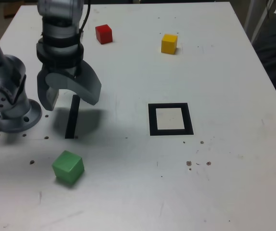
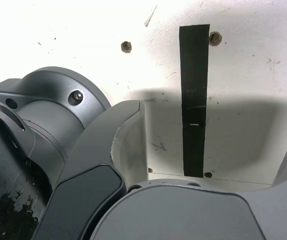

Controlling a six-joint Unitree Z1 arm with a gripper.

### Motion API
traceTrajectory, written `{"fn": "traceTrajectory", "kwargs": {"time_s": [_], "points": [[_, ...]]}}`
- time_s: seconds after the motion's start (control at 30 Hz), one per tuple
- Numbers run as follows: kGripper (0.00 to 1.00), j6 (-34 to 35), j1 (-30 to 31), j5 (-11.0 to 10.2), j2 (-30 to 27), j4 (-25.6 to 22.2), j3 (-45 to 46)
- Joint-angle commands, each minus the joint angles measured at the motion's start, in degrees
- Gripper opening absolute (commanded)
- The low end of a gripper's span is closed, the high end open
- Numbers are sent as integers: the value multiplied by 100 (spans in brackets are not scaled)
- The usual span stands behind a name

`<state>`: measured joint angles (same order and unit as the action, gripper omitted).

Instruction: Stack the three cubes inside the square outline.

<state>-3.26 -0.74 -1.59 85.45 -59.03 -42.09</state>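
3 cubes sit apart on the white surface [image 1: 224, 183], none in the square outline [image 1: 170, 119]. Hand [image 1: 69, 102] hangs over the thin black strip [image 1: 71, 120] at the exterior view's left, jaws spread apart w/ nothing between them; wrist view shows the strip [image 2: 193, 100] running btwn them. Green cube [image 1: 68, 166] lies nearest, just in front of the hand toward the camera. Red cube [image 1: 104, 33] is behind the hand at the far edge, yellow cube [image 1: 169, 43] further to the exterior view's right. Outline is well to the right of the hand, its pale centre bare. Arm base [image 1: 10, 103] is beside the hand. No writing legible.
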Motion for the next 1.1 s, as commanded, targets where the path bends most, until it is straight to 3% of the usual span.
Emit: {"fn": "traceTrajectory", "kwargs": {"time_s": [0.0,0.63,1.07], "points": [[99,-8,4,10,15,-4,-12],[99,-28,-55,-67,-1,-160,-105],[99,-751,-1197,-474,-40,-571,-686]]}}
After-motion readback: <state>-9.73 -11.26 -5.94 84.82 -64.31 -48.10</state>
